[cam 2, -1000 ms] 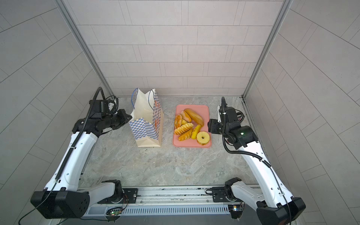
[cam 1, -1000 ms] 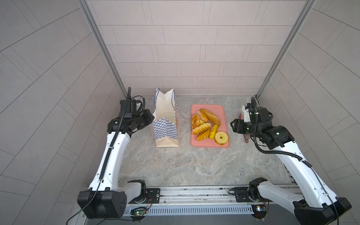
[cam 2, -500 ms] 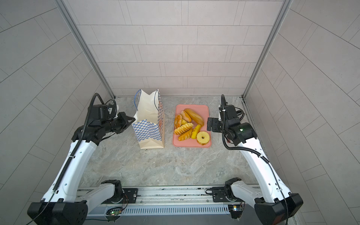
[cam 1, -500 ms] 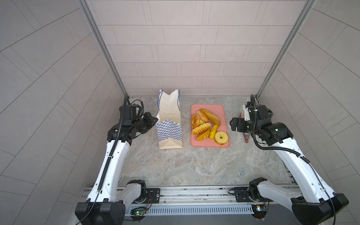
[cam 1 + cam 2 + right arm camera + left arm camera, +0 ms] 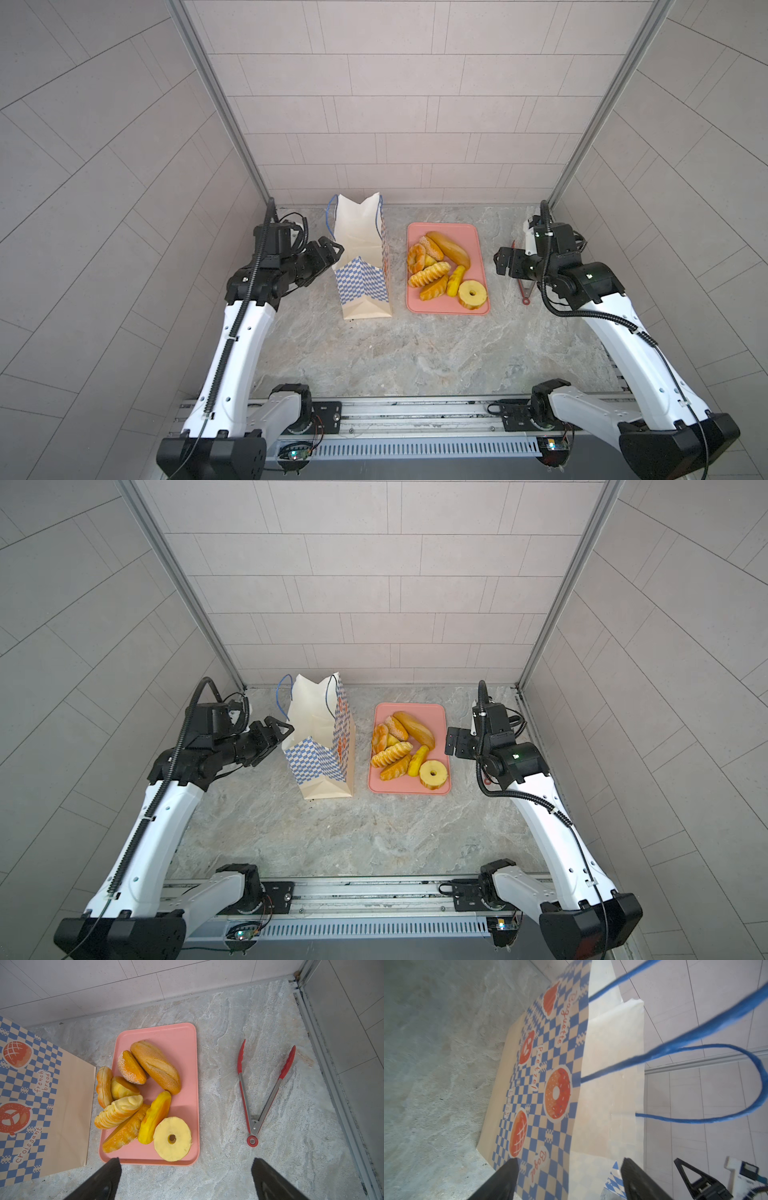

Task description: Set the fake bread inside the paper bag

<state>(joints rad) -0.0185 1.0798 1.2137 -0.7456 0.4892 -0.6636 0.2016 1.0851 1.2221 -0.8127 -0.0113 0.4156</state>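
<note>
The left hand (image 5: 329, 252), clamped on the paper bag (image 5: 362, 286) a second ago, is now spreading, released, just beside the upright bag's left wall. The right hand (image 5: 501, 266) is gaping wider, empty, hovering beside the pink tray (image 5: 478, 241) where the fake bread (image 5: 440, 266) is lying, outside the bag.

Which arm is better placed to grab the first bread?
Right. The right gripper, open, hangs beside the tray of bread; the left gripper is on the far side of the bag.
</note>
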